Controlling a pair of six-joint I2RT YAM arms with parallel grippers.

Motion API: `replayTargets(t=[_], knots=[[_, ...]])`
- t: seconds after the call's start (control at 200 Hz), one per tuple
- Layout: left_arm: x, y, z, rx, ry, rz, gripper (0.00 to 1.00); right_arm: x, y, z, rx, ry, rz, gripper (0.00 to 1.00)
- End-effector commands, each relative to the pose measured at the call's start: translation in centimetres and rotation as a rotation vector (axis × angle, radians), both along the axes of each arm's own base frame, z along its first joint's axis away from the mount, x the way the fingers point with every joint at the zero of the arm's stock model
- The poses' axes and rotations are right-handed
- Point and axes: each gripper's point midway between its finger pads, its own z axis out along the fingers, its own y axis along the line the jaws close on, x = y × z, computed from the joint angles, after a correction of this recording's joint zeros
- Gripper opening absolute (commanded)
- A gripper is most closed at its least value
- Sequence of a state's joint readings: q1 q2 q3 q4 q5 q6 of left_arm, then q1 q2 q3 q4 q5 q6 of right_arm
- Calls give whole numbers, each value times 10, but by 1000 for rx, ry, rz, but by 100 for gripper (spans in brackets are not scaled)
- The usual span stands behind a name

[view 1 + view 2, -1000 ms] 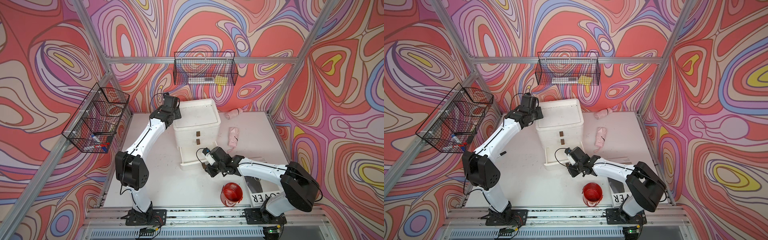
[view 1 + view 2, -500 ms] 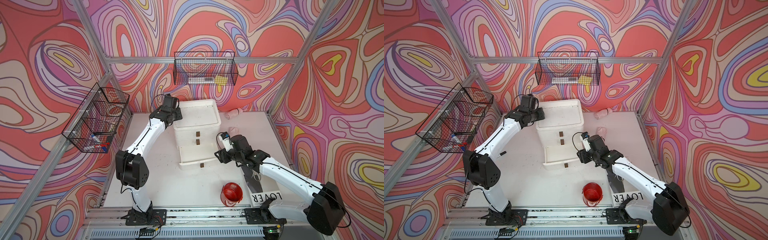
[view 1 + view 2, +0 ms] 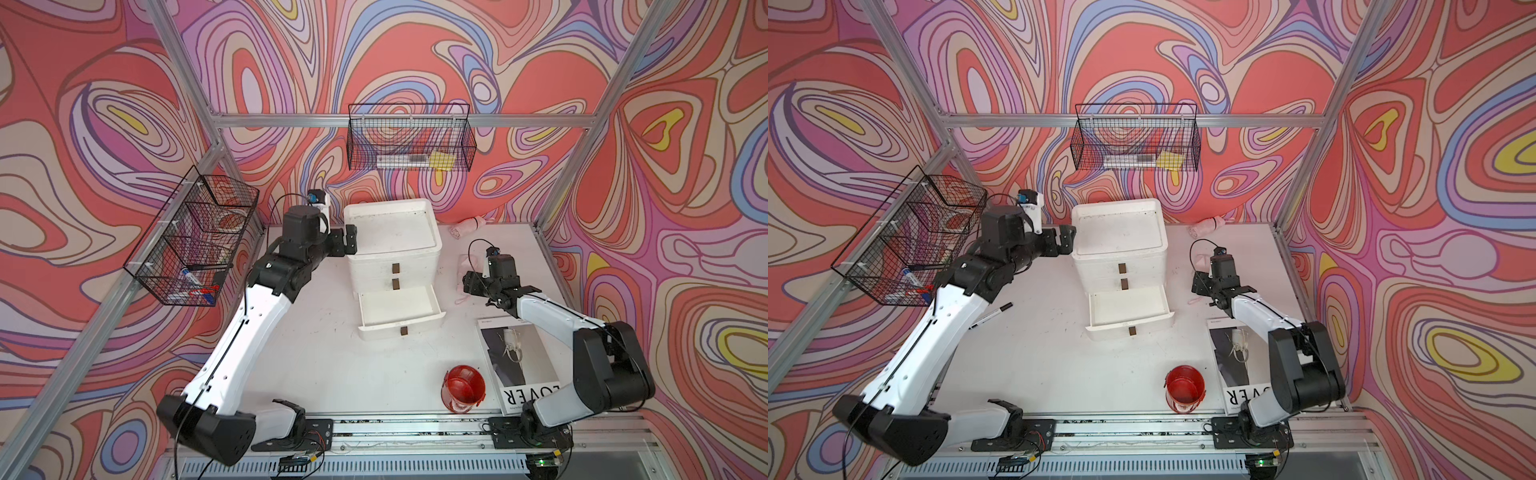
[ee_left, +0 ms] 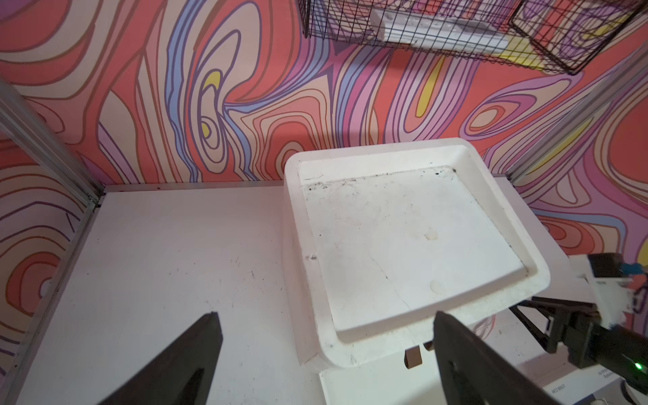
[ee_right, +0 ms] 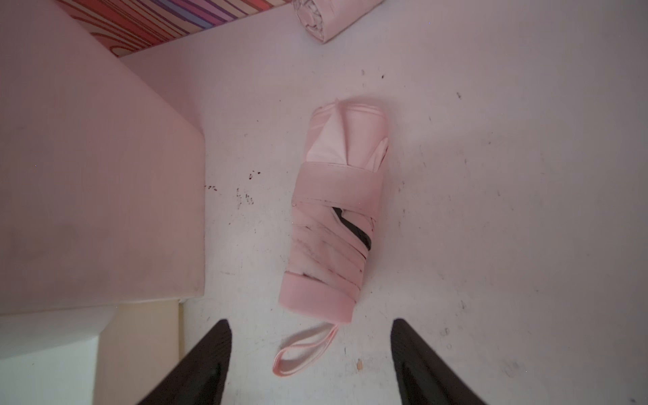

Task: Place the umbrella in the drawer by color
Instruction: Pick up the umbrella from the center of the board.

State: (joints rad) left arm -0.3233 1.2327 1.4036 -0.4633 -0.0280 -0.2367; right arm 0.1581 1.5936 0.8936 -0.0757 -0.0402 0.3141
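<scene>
A white cabinet (image 3: 392,232) stands at the back middle of the table, its bottom drawer (image 3: 397,307) pulled out and empty. A folded pink umbrella (image 5: 336,224) lies on the table right of the cabinet, its wrist strap (image 5: 301,350) trailing. My right gripper (image 3: 471,284) hovers over that umbrella's strap end, open, its jaws apart on either side of the strap and holding nothing. In the top views the arm hides most of the umbrella (image 3: 1202,262). My left gripper (image 3: 348,245) is open at the cabinet's upper left corner (image 4: 315,354). A second pink umbrella (image 3: 467,224) lies by the back wall.
A red cup (image 3: 463,388) and a magazine (image 3: 519,361) sit at the front right. Wire baskets hang on the left wall (image 3: 195,241) and the back wall (image 3: 409,141). A pen (image 3: 992,313) lies on the table under the left arm.
My right gripper left the drawer's front, swung right and back over the pink umbrella, and opened. My left gripper opened at the cabinet's corner.
</scene>
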Motion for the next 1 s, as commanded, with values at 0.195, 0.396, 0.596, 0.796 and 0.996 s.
replayTargets(t=[0.195, 0.396, 0.596, 0.796, 0.996], knots=[[4, -3, 4, 34, -154, -16, 99, 35, -7, -33, 203, 87, 47, 75], [5, -3, 0, 53, -133, 4, 99, 46, -4, -46, 242, 140, 71, 84], [6, -6, -3, 55, -122, 6, 99, 44, 1, -69, 287, 217, 58, 81], [8, -9, -8, 37, -104, 8, 99, 38, 2, -80, 302, 247, 39, 58], [8, -13, -10, 41, -100, 3, 99, 41, -5, -43, 237, 168, 54, 26]])
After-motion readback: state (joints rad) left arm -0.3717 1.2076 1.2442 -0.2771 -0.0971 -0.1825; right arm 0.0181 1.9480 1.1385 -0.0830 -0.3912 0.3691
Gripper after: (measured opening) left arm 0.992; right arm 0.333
